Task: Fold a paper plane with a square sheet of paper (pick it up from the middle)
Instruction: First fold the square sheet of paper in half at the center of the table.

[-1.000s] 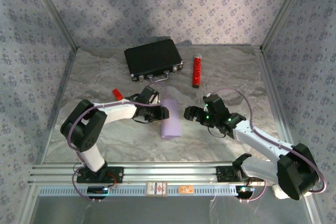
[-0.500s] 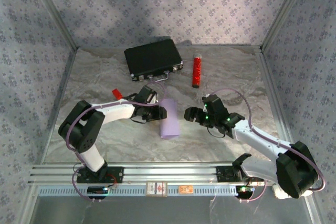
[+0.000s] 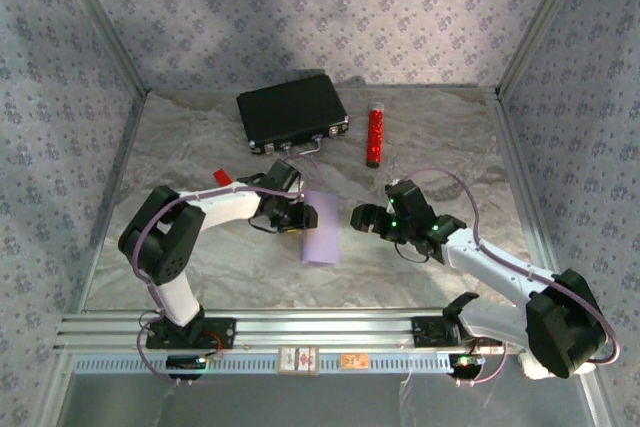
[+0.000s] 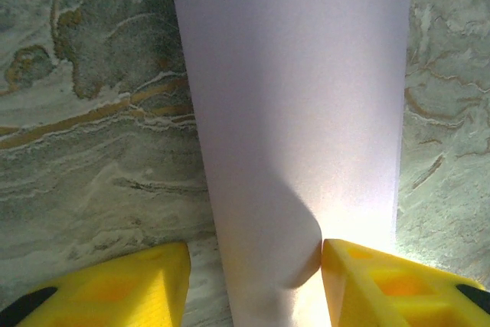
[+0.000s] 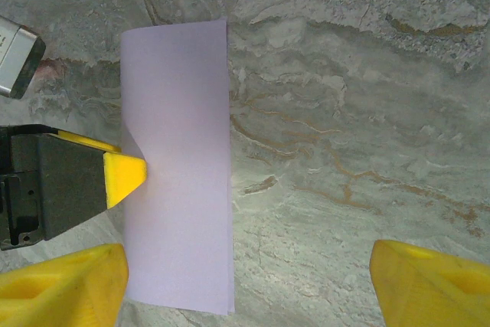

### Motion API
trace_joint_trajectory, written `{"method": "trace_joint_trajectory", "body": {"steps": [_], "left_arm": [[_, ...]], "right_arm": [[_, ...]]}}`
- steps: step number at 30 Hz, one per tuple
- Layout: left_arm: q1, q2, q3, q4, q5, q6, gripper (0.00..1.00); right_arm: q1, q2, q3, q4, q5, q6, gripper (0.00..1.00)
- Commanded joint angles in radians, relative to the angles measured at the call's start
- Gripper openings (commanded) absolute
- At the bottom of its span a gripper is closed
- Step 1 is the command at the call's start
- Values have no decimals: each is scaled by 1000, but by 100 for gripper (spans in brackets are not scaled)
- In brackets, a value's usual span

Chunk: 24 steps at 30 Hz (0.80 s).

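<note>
Your top camera looks down from high at the 6 o'clock edge across the whole table (image 3: 450,147), while your two wrist cameras point down at it from close in (the left far nearer) onto the lilac sheet (image 3: 321,238) mid-table, which all three views share.

Robotics laboratory test booth. A marble-patterned table (image 3: 200,257) is walled on three sides by flower-print panels (image 3: 300,17) set in metal posts (image 3: 103,22). A slotted metal rail (image 3: 300,325) along the table's near edge anchors the left arm (image 3: 200,209) and right arm (image 3: 490,267).
</note>
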Motion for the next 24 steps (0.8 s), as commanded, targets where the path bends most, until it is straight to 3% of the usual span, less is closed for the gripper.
{"method": "trace_joint_trajectory", "body": {"steps": [1, 24], "left_arm": [[-2, 29, 8, -27, -6, -2, 49], [-6, 115, 49, -128, -87, 10, 49]], "right_arm": [[9, 2, 27, -27, 16, -20, 84], [28, -5, 54, -97, 72, -41, 86]]}}
